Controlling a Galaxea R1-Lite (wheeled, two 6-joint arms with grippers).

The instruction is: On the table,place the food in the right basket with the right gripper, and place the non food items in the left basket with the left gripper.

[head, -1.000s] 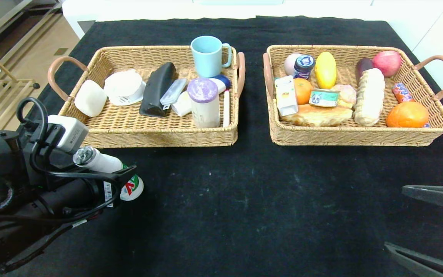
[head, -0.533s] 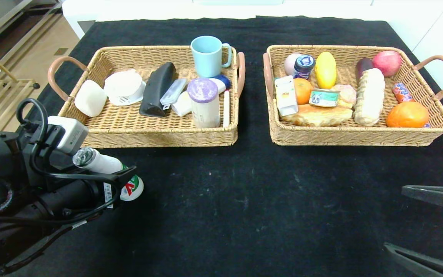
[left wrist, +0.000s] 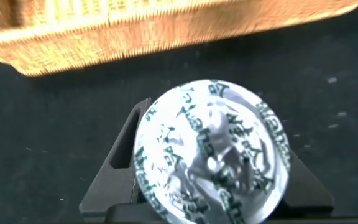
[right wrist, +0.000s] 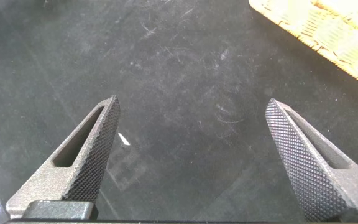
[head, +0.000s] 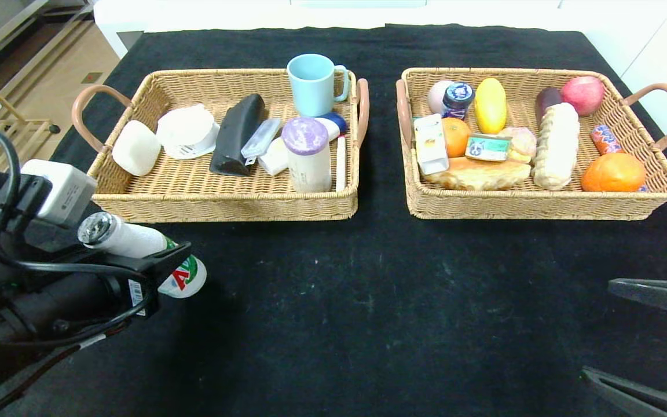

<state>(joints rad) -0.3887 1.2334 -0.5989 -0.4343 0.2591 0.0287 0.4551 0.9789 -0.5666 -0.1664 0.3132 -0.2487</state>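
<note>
My left gripper [head: 165, 267] is shut on a white foil-capped bottle [head: 131, 241] with a green-red label, held tilted above the black table [head: 368, 289], in front of the left basket's [head: 223, 209] near left corner. In the left wrist view the foil cap [left wrist: 213, 155] fills the space between the black fingers [left wrist: 120, 158]. My right gripper [head: 595, 327] hangs open over bare cloth at the front right, with nothing between its fingers [right wrist: 92, 149]. The right basket [head: 542, 211] holds a croissant [head: 478, 172], a small tin can [head: 487, 147] and a juice carton [head: 430, 145].
The left basket also holds a blue mug [head: 312, 84], a clear plastic case [head: 261, 138], a purple-lidded jar [head: 307, 153] and a black pouch [head: 238, 134]. Fruit and bread fill the right basket. The table's left edge runs close to the left arm.
The left arm has risen and drawn back to the left, carrying the bottle with it. The right gripper has not moved.
</note>
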